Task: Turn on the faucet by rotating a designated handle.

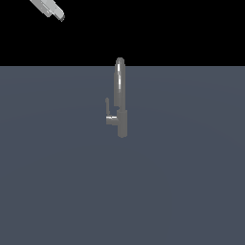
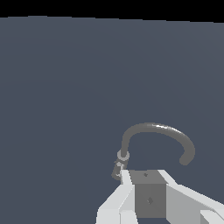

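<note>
**Exterior view: faucet stands alone, gripper far up in the corner**

Exterior view first: the small grey metallic faucet with its tall narrow arched spout (image 1: 119, 95) stands upright near the middle of the flat slate-grey desk (image 1: 182, 182), its thicker cylindrical base reaching down to the surface. The thin short grey metal L-shaped handle (image 1: 109, 112) juts from the base toward the exterior view's left, its short stub running sideways and its lever turning upward beside the spout. Nothing touches it.

High in the upper corner on the exterior view's left, against the black background, only a pale grey-white tip of the robot's gripper (image 1: 58, 16) shows, tilted and well apart from the faucet. So little of it is in the picture that I cannot tell whether its fingers are apart or together.

From the wrist view, the faucet (image 2: 157, 140) is seen from above: the arched spout curves over the desk (image 2: 65, 87), and the handle (image 2: 117, 169) sits just by the ring at the spout's foot. A blocky white and grey part of the robot fills the lower edge, overlapping the faucet's base in the picture.
</note>
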Controlling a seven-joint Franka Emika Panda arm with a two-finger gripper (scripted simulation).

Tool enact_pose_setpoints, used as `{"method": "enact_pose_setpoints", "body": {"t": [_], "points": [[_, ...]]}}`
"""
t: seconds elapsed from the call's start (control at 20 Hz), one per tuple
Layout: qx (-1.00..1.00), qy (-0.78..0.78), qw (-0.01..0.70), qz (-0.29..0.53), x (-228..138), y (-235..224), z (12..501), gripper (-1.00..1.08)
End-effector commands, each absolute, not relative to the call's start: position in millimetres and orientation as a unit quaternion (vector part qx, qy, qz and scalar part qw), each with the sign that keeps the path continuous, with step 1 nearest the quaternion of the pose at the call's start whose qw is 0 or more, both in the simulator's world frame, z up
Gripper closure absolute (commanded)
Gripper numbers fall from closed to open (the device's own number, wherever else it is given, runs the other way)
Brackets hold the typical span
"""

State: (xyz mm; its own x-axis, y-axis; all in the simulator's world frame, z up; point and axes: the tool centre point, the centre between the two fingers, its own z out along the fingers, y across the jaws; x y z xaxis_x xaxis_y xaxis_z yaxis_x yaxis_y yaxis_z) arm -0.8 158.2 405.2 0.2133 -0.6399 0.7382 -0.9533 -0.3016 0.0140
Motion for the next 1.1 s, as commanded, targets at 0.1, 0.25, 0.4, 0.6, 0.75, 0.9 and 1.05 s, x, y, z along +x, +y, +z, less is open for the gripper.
{"method": "enact_pose_setpoints", "body": {"t": [0.1, 0.25, 0.4, 0.6, 0.75, 0.9, 1.05], "points": [[0.717, -0.568, 0.258, 0.31, 29.7, 138.7, 343.4, 1.08], [0.701, -0.59, 0.267, 0.299, 45.9, 121.1, 300.5, 1.08], [0.686, -0.609, 0.275, 0.288, 57.4, 103.1, 260.6, 1.08], [0.669, -0.631, 0.282, 0.273, 66.1, 81.8, 216.7, 1.08], [0.659, -0.644, 0.286, 0.264, 69.3, 69.1, 191.5, 1.08], [0.652, -0.653, 0.288, 0.257, 70.8, 59.9, 173.3, 1.08], [0.647, -0.659, 0.289, 0.252, 71.3, 54.2, 162.3, 1.08]]}}
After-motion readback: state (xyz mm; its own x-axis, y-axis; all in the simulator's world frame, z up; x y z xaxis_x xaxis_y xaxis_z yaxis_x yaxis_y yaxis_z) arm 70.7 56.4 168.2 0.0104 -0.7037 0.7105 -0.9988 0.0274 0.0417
